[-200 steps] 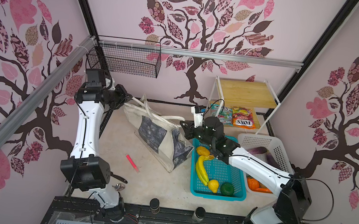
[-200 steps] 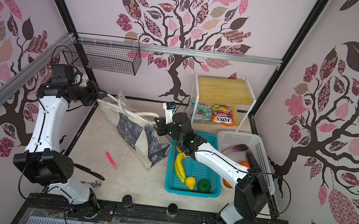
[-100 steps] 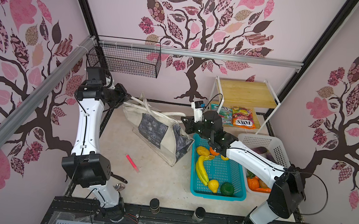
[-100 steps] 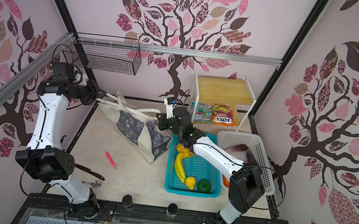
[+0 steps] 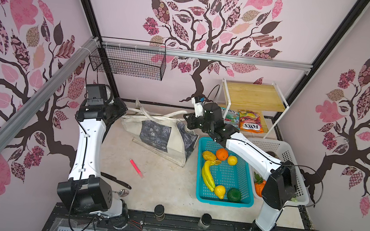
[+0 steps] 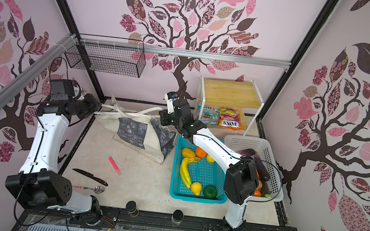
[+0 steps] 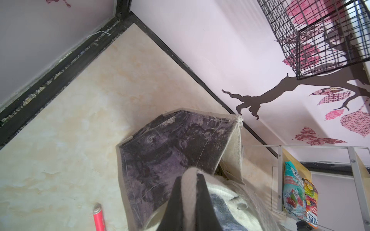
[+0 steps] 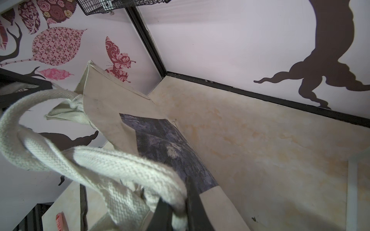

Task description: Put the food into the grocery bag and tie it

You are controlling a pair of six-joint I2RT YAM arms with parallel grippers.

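Observation:
The cream grocery bag (image 5: 154, 134) (image 6: 132, 133) with dark grey prints stands at the back middle, its strap handles (image 8: 112, 166) crossed over one another above its mouth. My left gripper (image 5: 124, 112) (image 7: 190, 176) is shut on one strap at the bag's left. On the bag's right, the right gripper (image 5: 186, 118) (image 8: 176, 198) is shut on the other strap. Bananas (image 5: 207, 175), an orange (image 5: 222, 154) and lemons (image 5: 219, 191) lie in the teal basket. Snack packets (image 5: 249, 124) lie under the shelf.
The teal basket (image 5: 246, 203) sits right of the bag, with a white perforated basket (image 5: 294, 159) of vegetables beyond it. A wooden shelf (image 5: 253, 97) stands at the back right and a wire basket (image 5: 128, 61) hangs on the wall. On the floor lie a pink marker (image 5: 136, 168), a knife (image 6: 89, 176) and a spoon (image 6: 94, 189).
The right gripper has moved toward the back wall with its strap. The left gripper has drawn slightly leftward. The straps now stretch tighter between them.

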